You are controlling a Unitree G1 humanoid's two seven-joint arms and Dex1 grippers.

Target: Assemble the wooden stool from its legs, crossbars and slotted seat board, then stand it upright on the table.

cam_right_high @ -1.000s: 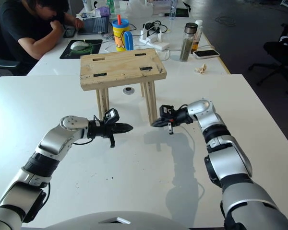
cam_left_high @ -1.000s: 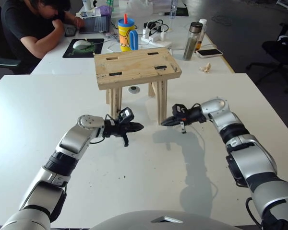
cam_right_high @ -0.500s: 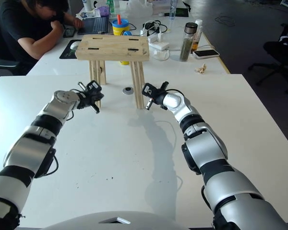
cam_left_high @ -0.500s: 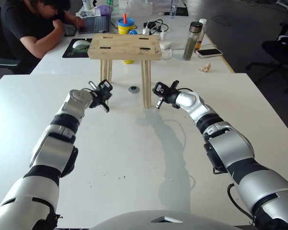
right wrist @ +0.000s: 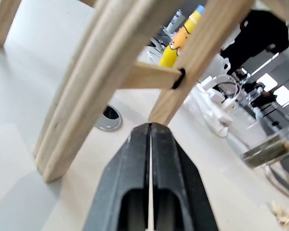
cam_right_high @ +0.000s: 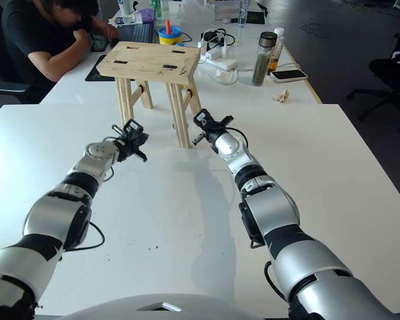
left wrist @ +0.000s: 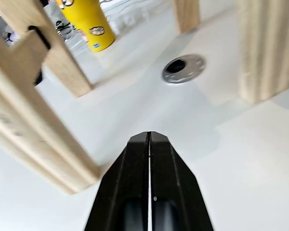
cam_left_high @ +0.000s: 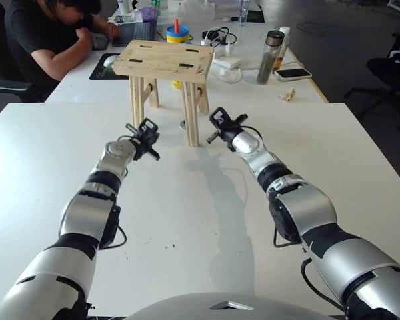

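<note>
From where I stand the job looks all but finished: the pale wooden stool (cam_left_high: 163,60) stands upright on its four feet toward the far side of the white counter (cam_left_high: 187,220), with no loose parts lying about. Nothing seems left to fit; at most the arms need to draw clear, though I cannot judge how tight the joints are.

The rectangular slotted seat board (cam_right_high: 149,61) sits flat and level on top, its four dark slots showing. The square-cut legs (cam_left_high: 192,119) splay slightly outward, and a thin wooden crossbar (right wrist: 149,76) runs between two of them, seated in its notch. A round metal grommet (left wrist: 182,69) lies in the counter under the seat, and a yellow cup (left wrist: 86,21) stands beyond.

The left pincer (cam_left_high: 147,131) hovers low beside the nearer legs, fingers pressed together on nothing. The right pincer (cam_left_high: 217,121) sits just beside the near leg on the other side, likewise closed and empty; whether either touches the wood I cannot tell
</note>
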